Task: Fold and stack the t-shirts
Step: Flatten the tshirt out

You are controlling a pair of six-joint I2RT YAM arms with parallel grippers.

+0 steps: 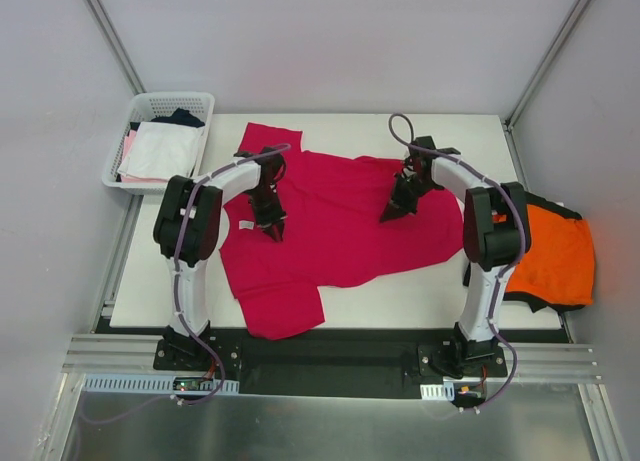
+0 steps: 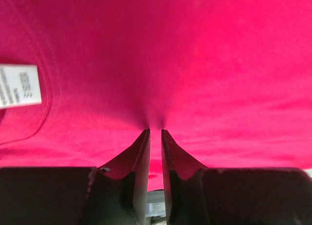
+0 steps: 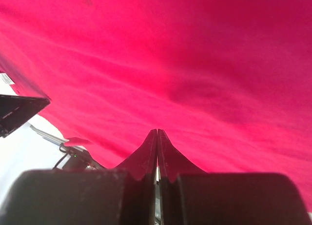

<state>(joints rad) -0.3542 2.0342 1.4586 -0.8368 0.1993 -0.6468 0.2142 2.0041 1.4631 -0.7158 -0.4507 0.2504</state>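
Currently the crimson t-shirt (image 1: pixel 340 221) lies spread across the middle of the table (image 1: pixel 450 291), with the orange t-shirt (image 1: pixel 555 256) at the table's right edge. The left gripper (image 2: pixel 156 131) is slightly open at a pucker of crimson cloth; the right gripper (image 3: pixel 157 132) has its jaws pressed together.

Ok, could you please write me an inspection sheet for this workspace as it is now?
Surface: white table, bare at the front right.
Job's things: crimson t-shirt spread across the middle; orange t-shirt lies on a black t-shirt at the right edge.
Clutter: white mesh basket by the far left corner, with white, pink and dark garments inside.
Grippers: left gripper slightly open at a pucker of the crimson t-shirt; right gripper shut, tips at the same shirt, hold unclear.
Cables: cables run along each arm; no snag seen.
Surroundings: pale walls, metal rail at the near edge.
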